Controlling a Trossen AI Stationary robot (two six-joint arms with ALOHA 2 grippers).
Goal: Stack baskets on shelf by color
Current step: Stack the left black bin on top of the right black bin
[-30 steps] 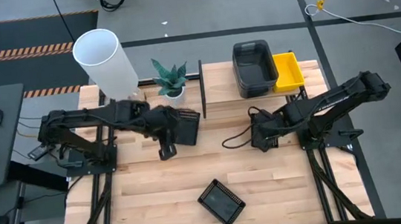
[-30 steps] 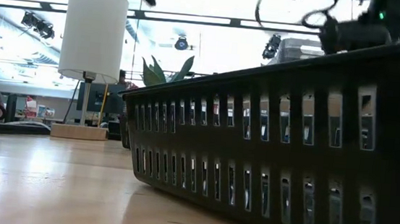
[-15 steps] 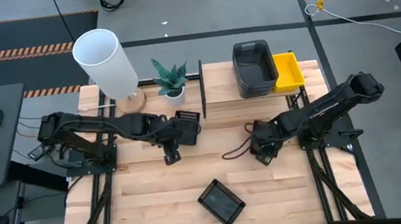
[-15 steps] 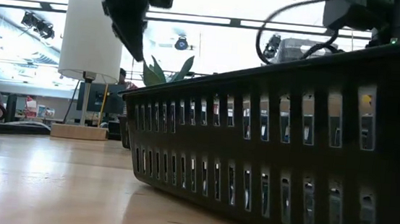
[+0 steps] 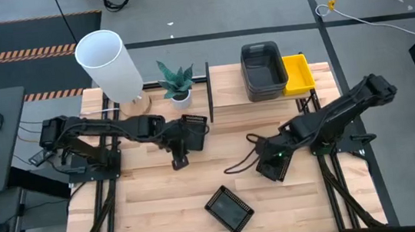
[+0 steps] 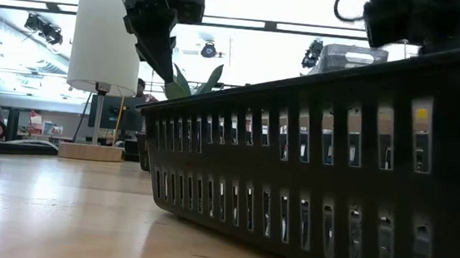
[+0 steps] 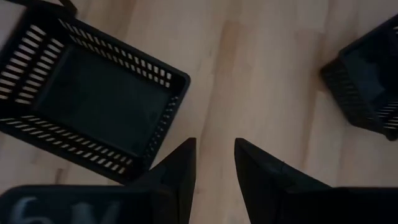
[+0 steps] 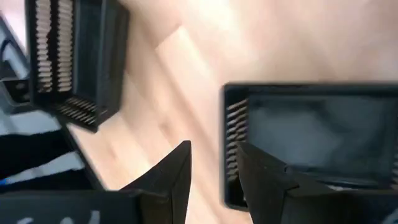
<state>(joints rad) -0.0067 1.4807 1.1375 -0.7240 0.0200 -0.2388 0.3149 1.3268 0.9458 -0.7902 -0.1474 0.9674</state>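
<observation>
Tabletop (image 5: 161, 186) black basket (image 5: 229, 209), long axis diagonal; right gripper (image 5: 274, 167) parted, holding another black basket, near it

Open board: bare tabletop (image 5: 162, 198) left of the front black basket (image 5: 230, 209).
Obstacles: lamp (image 5: 112, 66), plant (image 5: 177, 82), shelf (image 5: 229, 90) upright; right clearance perhaps narrower.

black slotted plastic basket (image 6: 318, 170) looks matt; table (image 5: 162, 198) is pale, smooth wood planks with slight sheen.
</observation>
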